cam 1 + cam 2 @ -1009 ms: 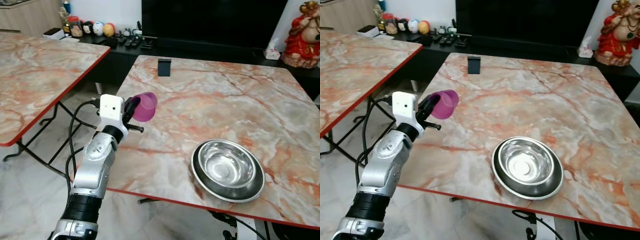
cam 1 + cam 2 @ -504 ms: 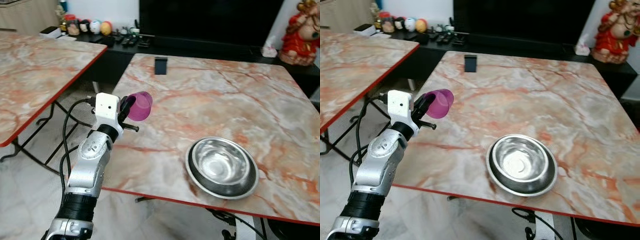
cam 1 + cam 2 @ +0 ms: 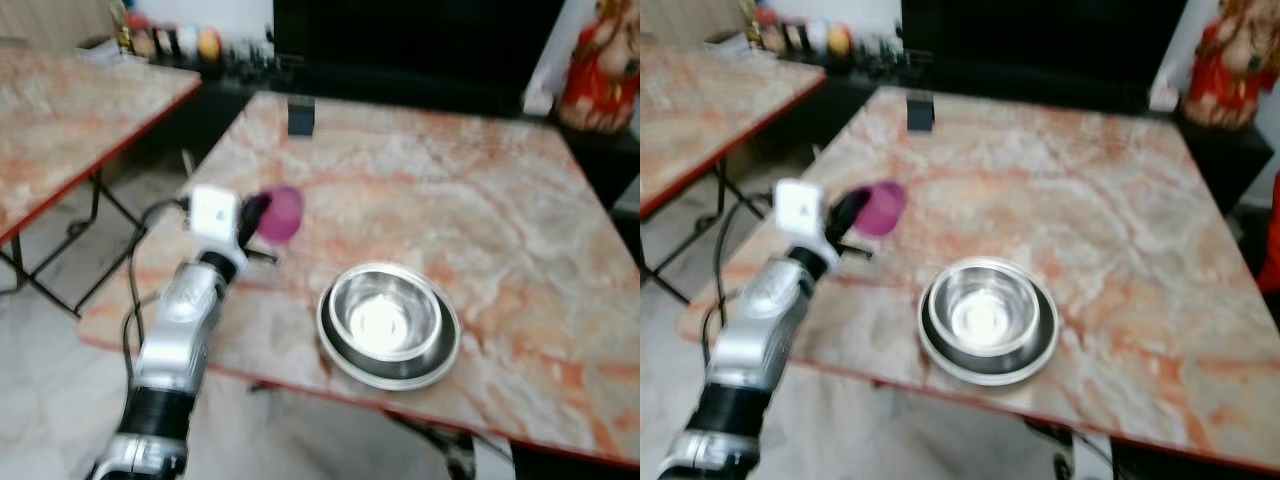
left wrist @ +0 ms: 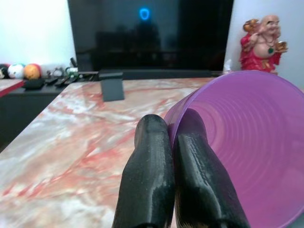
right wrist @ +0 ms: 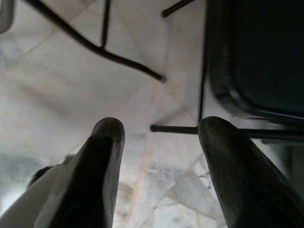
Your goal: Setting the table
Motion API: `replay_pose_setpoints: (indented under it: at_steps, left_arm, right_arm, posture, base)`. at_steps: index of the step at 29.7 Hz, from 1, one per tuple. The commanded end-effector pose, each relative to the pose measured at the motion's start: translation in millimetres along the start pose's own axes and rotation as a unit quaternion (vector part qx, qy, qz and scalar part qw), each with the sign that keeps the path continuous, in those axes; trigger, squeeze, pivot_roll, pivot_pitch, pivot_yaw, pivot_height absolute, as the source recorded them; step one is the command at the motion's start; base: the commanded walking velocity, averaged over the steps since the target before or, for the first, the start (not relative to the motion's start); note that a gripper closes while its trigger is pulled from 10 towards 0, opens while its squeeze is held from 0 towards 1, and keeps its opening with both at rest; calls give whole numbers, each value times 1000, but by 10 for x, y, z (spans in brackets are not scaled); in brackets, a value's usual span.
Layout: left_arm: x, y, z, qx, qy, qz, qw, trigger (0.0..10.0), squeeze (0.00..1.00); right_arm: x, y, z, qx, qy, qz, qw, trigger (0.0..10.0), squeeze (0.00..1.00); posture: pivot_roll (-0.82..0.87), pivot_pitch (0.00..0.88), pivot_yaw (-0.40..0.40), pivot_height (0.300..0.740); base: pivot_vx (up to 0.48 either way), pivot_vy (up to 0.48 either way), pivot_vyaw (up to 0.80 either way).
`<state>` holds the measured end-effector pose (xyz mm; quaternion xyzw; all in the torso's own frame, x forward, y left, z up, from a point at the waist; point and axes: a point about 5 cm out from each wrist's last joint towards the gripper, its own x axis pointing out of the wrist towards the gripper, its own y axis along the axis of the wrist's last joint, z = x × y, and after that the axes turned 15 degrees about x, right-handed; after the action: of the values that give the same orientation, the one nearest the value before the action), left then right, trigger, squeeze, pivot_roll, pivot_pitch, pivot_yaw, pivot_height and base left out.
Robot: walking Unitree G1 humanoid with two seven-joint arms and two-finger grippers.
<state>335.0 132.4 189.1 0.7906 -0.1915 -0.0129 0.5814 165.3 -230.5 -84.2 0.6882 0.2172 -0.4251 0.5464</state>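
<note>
A purple plastic cup [image 3: 280, 213] hangs tilted on its side over the left part of the marble table [image 3: 470, 200], and my left gripper [image 3: 255, 218] is shut on its rim. In the left wrist view one finger [image 4: 147, 180] lies outside the cup [image 4: 242, 156] wall and the other inside. A steel bowl [image 3: 388, 322] sits in a steel plate near the table's front edge, to the right of the cup. My right gripper [image 5: 159, 156] hangs open over the floor beside table legs.
A small dark block [image 3: 300, 116] stands at the table's far left edge. A second marble table [image 3: 70, 110] lies to the left across a floor gap. A black TV cabinet and a red figurine [image 3: 600, 70] stand behind. The head views are blurred.
The whole picture has shifted and blurred, so the camera has moved to the right. The left gripper still holds the cup over the table's left side.
</note>
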Motion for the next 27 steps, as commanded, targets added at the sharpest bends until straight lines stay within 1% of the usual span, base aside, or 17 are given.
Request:
replay_pose_setpoints:
  at_steps: [1, 3, 11, 14, 16, 17, 19, 21, 22, 24, 25, 27]
  left_arm:
    - [5, 47, -58, 12, 4, 7, 1000, 10000, 0]
    - [8, 42, -54, 13, 3, 5, 1000, 10000, 0]
    - [33, 29, -96, 17, 7, -3, 1000, 10000, 0]
    - [99, 66, -166, 22, 5, -20, 1000, 10000, 0]
    - [140, 117, -187, 20, 0, -14, 1000, 10000, 0]
    - [164, 158, -193, 25, -5, -6, 1000, 10000, 0]
    - [170, 174, -181, 29, -7, -1, 1000, 10000, 0]
    - [167, 168, -166, 37, -9, -1, 999, 10000, 0]
    - [160, 145, -147, 53, -12, -5, 999, 10000, 0]
    - [150, 112, -136, 49, -7, -12, 999, 10000, 0]
    - [145, 94, -142, 39, -2, -18, 999, 10000, 0]
    - [143, 88, -153, 34, 0, -21, 999, 10000, 0]
  right_arm:
    - [2, -23, -51, 2, 7, -4, 1000, 10000, 0]
    - [2, -22, -52, 2, 7, -4, 1000, 10000, 0]
    - [4, -17, -58, 2, 8, -4, 1000, 10000, 0]
    - [5, -14, -61, 1, 9, -4, 1000, 10000, 0]
    - [6, -10, -63, 1, 9, -4, 1000, 10000, 0]
    - [6, -8, -66, 0, 10, -4, 1000, 10000, 0]
    - [6, -8, -66, 1, 11, -4, 1000, 10000, 0]
    - [6, -8, -66, 1, 10, -4, 1000, 10000, 0]
    - [6, -9, -65, 2, 10, -4, 1000, 10000, 0]
    - [6, -13, -65, 10, 10, -5, 1000, 10000, 0]
    - [6, -16, -67, 13, 11, -6, 1000, 10000, 0]
    - [6, -15, -68, 8, 12, -8, 1000, 10000, 0]
  posture:
    - [161, 0, -69, 707]
    - [163, 0, -72, 707]
    - [164, 0, -71, 707]
    - [167, 0, -75, 707]
    - [175, 0, -78, 707]
    - [173, 0, -75, 707]
    - [173, 0, -76, 707]
    - [174, 0, -76, 707]
    - [170, 0, -76, 707]
    - [170, 0, -76, 707]
    - [167, 0, -74, 707]
    - [167, 0, -74, 707]
  base:
    - [0, -315, 0]
    - [0, -317, 0]
    - [0, 0, 0]
    - [0, 0, 0]
    - [0, 0, 0]
    - [0, 0, 0]
    - [0, 0, 0]
    - [0, -304, 0]
    - [0, -480, 0]
    - [0, -480, 0]
    - [0, 0, -769]
    - [0, 0, -753]
